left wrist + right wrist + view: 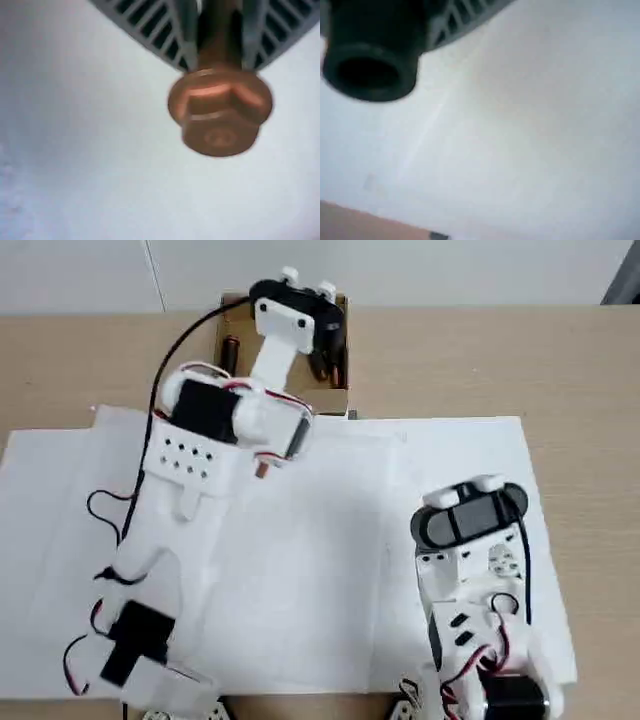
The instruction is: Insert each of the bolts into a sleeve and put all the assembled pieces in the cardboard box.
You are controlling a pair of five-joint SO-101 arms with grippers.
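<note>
Your left gripper (218, 37) is clamped on the shank of the copper bolt (220, 112), with the hex head pointing out over the white paper (75, 150). Your right gripper (385, 22) grips the black sleeve (370, 70), open end outward, above the same paper near where the bare table (350, 222) begins. The cardboard box (337, 398) sits just beyond the paper's far edge

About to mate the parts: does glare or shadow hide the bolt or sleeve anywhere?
Left wrist view: a highlight streaks the bolt, but its outline is plain. Right wrist view: the sleeve has a black, shadowed bore. High view: even light, no glare.
</note>
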